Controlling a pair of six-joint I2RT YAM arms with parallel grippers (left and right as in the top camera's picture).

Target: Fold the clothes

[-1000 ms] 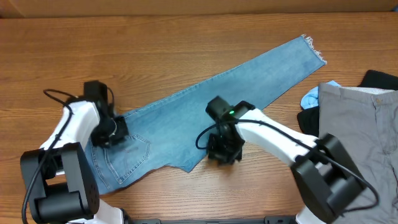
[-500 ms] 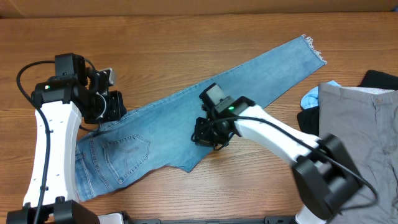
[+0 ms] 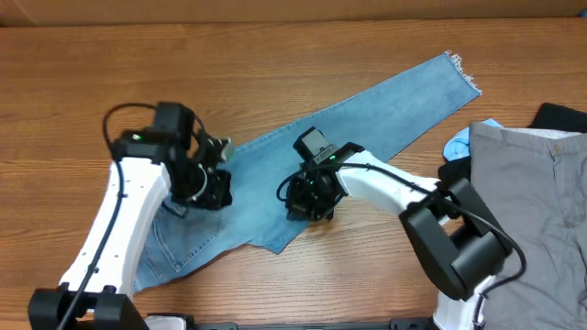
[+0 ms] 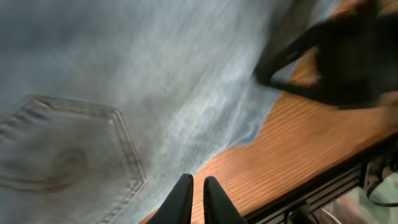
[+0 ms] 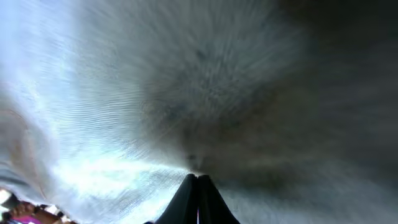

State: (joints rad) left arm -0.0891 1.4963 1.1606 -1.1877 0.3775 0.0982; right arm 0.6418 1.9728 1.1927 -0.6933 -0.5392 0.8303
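Observation:
The light blue jeans (image 3: 385, 105) lie flat and diagonal on the table, waist at the lower left and frayed hem (image 3: 463, 75) at the upper right. My left gripper (image 3: 209, 191) hovers over the seat area, its jaws almost together and empty. In the left wrist view its tips (image 4: 198, 182) hang above the jeans' lower edge, with a stitched back pocket (image 4: 62, 155) to the left. My right gripper (image 3: 303, 200) is down on the thigh part. In the right wrist view it (image 5: 198, 177) is shut, and denim (image 5: 124, 93) puckers at its tips.
Plain grey trousers (image 3: 532, 211) lie at the right edge, with a pale blue garment (image 3: 457, 145) and black garments (image 3: 559, 117) beside them. Bare wooden table (image 3: 229, 55) lies behind the jeans. The table's front edge (image 4: 323, 186) is close to the left gripper.
My left gripper rose from the waistband and swung right, to above the seat of the jeans. My right gripper slid left and up along the leg. The waist end spread toward the lower left.

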